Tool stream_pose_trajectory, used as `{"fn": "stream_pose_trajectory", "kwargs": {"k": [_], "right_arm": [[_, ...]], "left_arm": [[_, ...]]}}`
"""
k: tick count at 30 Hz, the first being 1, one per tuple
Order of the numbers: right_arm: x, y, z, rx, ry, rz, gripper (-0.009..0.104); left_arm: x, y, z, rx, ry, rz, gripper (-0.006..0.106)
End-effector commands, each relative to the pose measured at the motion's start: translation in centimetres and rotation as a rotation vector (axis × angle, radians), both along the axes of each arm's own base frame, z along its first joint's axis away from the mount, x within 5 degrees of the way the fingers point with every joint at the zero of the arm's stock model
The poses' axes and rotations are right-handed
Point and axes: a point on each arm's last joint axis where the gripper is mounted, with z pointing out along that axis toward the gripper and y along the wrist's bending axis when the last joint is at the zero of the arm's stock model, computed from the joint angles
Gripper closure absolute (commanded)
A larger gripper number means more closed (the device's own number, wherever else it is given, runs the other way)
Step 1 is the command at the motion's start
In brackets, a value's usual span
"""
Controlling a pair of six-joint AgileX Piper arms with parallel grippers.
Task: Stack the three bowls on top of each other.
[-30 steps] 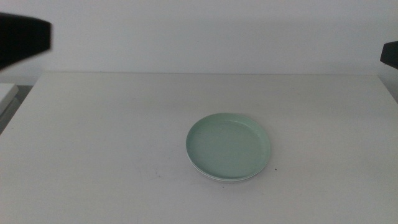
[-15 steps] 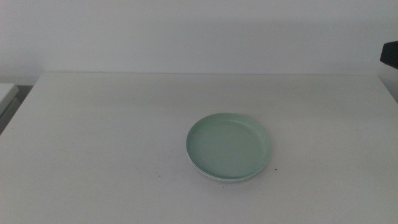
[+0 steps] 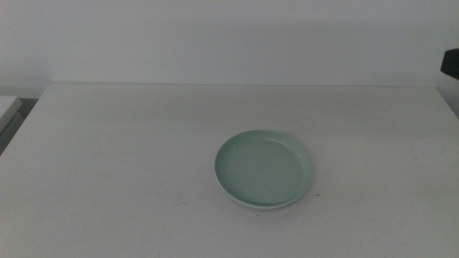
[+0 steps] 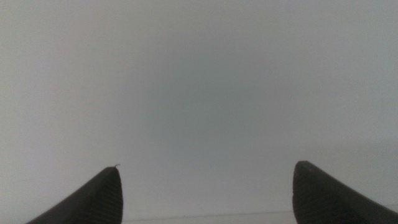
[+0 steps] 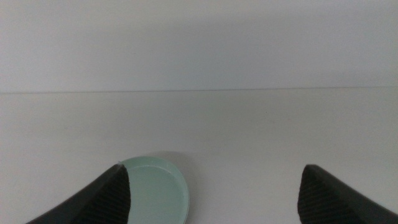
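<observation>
The pale green bowl sits atop the stack near mid-bench, a white rim peeking beneath. Both pincers, left and right, gape wide and empty; best keep them clear of the stack.

Lower bowls under the pale green bowl almost wholly hidden, only a white rim edge visible.
</observation>
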Motion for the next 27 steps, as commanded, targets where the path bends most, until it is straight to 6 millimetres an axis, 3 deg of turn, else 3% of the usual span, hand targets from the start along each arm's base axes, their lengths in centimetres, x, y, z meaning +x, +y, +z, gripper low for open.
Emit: {"fn": "stream_pose_trajectory", "kwargs": {"k": [1,7,14,17,20,24,27], "right_arm": [[-0.7,-0.4,-0.1,-0.012,-0.033,-0.013,0.004],[-4.8,-2.6,-3.2,-0.154,-0.240,-0.102,0.004],[-10.1,-4.0,-12.3,-0.164,-0.307,-0.233,0.004],[-11.9,-4.0,-14.8,-0.159,-0.364,-0.241,0.004],[-12.1,-4.0,-16.7,-0.159,-0.366,-0.241,0.004],[-12.0,-4.1,-17.1,-0.175,-0.364,-0.240,0.004],[-11.9,-4.1,-17.5,-0.194,-0.370,-0.238,0.004]], "left_arm": [[-0.1,0.0,0.0,-0.012,-0.009,-0.001,0.007],[-1.4,0.0,-1.2,-0.071,-0.016,-0.017,0.007],[-4.9,0.3,-7.6,-0.069,-0.012,-0.016,0.007],[-6.2,0.5,-10.4,-0.082,-0.029,-0.020,0.007],[-6.8,0.5,-13.1,-0.082,-0.030,-0.020,0.007],[-6.4,0.5,-16.2,-0.077,0.020,-0.020,0.007],[-6.0,0.3,-17.5,-0.087,0.004,-0.031,0.007]]}}
